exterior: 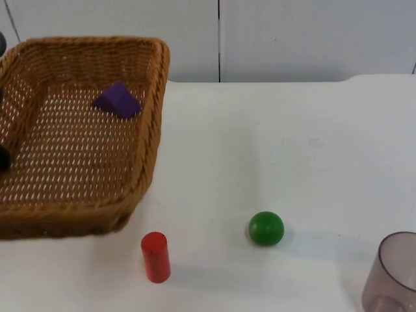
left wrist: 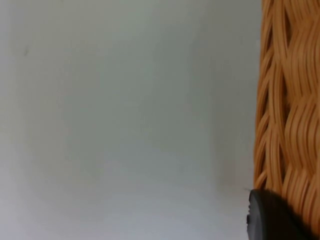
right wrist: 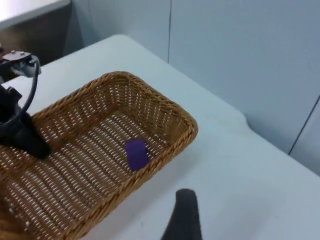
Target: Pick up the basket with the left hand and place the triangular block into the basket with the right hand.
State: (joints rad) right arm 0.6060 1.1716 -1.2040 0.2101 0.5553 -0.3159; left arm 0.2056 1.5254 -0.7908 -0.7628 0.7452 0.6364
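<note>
On the worktop's point(exterior: 273, 130) left side the wicker basket point(exterior: 78, 130) is tilted, its near edge lifted above the surface, and the purple triangular block point(exterior: 117, 99) already lies on its woven floor near the far right wall. The left pincer point(right wrist: 30, 142) grips the basket's left wall, one finger inside and one outside, clamped on the rim (the left wrist view shows that weave right against a black fingertip point(left wrist: 270, 217)). The right pincer point(right wrist: 184, 217) hangs clear above the worktop, outside the basket's right wall; whether it is wide or narrow I cannot tell.

Judging from this, the placing looks done, so what remains is setting the basket down and letting go. It should be kept level enough that the block does not slide toward the low corner, and any lowering should be slow, since one-sided grips let a basket swing.

Open room is generous to the right, but the wall is close behind. Just in front of the basket's near right corner stands a red cylinder point(exterior: 155, 257), which could be tipped if the basket descends forward. A green ball point(exterior: 266, 228) lies further right, well apart, and a translucent cup point(exterior: 393, 273) sits at the near right edge.
</note>
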